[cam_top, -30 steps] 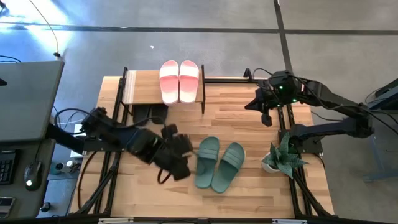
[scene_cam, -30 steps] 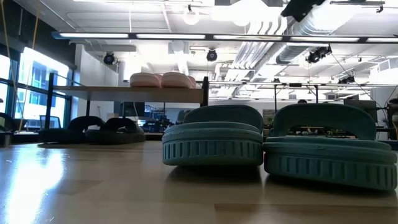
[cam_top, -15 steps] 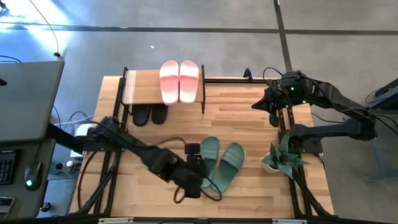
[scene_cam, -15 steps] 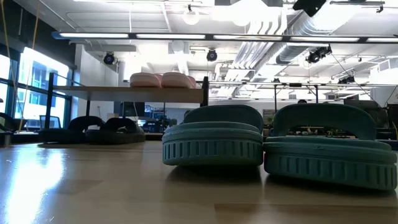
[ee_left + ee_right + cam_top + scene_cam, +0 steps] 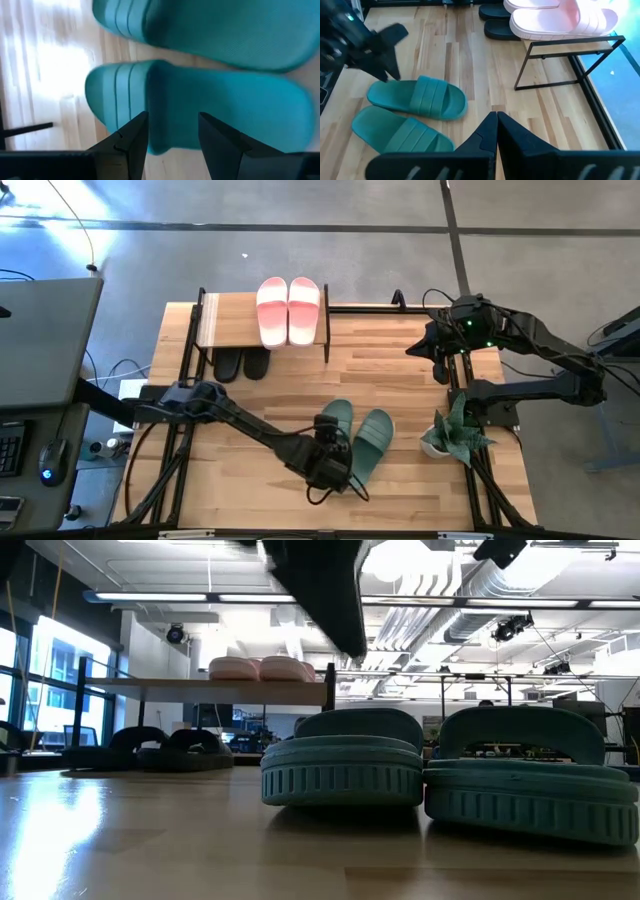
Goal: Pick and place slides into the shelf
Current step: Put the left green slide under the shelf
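Two sage green slides lie side by side on the table near its near edge, the left one (image 5: 334, 432) (image 5: 345, 772) and the right one (image 5: 368, 444) (image 5: 530, 785). My left gripper (image 5: 333, 460) (image 5: 172, 132) hangs open just above the left green slide (image 5: 225, 107) without touching it; the low view shows its dark fingers (image 5: 325, 595) above the strap. The pink slides (image 5: 288, 310) (image 5: 560, 17) rest on the shelf's top board (image 5: 225, 320). The black slides (image 5: 242, 364) (image 5: 502, 22) sit on the tabletop under it. My right gripper (image 5: 441, 368) (image 5: 496, 125) waits shut near the table's far right corner.
A small potted plant (image 5: 450, 435) stands at the table's right edge beside the right arm's base. The shelf (image 5: 215, 688) occupies the far left part of the table. Bare wood (image 5: 390, 370) lies between the shelf, the green slides and the right arm.
My left gripper has swung from the table's middle left toward the right and has come over the left green slide, dropping into the low view from above. My right gripper has shifted a little toward the table's right edge. No slide has moved.
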Controlling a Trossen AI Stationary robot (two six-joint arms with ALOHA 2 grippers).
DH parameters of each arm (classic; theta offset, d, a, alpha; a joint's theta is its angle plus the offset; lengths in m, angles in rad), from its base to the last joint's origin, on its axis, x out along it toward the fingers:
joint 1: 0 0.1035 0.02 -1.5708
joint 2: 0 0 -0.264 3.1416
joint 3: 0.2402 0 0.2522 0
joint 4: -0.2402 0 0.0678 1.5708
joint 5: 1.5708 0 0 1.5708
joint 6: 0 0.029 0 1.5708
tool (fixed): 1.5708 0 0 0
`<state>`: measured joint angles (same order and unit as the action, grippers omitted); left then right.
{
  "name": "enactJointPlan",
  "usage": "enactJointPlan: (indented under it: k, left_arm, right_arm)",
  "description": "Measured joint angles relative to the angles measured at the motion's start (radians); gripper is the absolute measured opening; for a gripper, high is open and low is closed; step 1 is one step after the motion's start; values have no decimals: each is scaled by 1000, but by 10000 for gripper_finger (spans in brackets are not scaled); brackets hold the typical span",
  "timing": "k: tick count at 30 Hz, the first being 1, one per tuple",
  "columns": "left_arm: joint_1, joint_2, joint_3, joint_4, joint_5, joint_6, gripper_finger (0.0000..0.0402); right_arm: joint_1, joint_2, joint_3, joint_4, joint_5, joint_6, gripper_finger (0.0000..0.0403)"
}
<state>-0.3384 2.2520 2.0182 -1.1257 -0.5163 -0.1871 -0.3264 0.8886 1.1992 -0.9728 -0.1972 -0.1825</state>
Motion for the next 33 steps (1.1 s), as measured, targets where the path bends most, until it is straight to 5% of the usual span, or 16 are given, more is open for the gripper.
enactJointPlan:
  k: [33]
  left_arm:
    - [136, 112, -16, -22, -138, -42, 145]
  right_arm:
    - [0, 0, 0, 0, 13, -17, 0]
